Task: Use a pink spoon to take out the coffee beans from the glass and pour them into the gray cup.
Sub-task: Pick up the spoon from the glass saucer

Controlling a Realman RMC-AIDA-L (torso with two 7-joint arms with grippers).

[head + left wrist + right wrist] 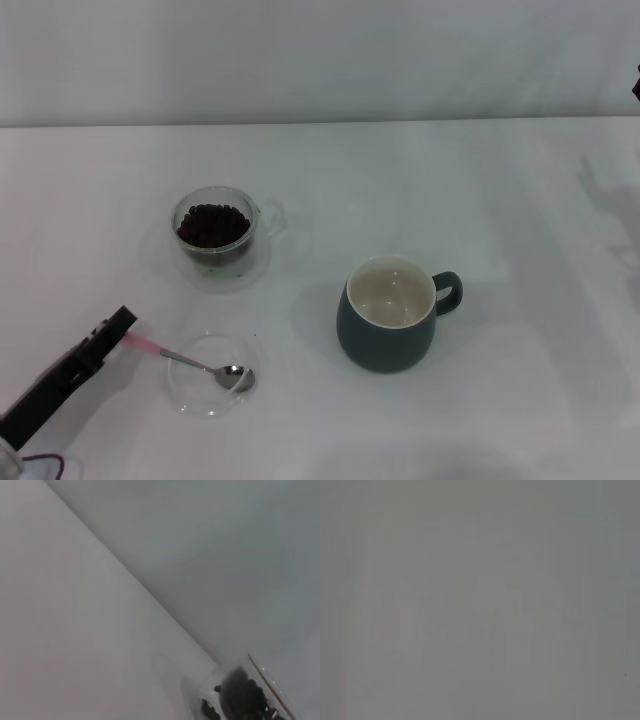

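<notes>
The pink spoon [190, 360] lies with its silver bowl in a flat clear dish [190, 395] at the front left, its pink handle pointing left. My left gripper [122, 326] is at the handle's end and is half open. The glass [215, 235] stands behind the dish and holds the coffee beans [212, 224]. It also shows in the left wrist view [265, 685], with beans [240, 697] inside. The gray cup [390, 315] stands upright to the right of the dish, its cream inside bare and its handle pointing right. My right gripper is out of view.
Everything stands on a white table [520, 200] with a pale wall behind it. A dark bit of the robot [636, 85] shows at the far right edge. The right wrist view shows only a blank grey surface.
</notes>
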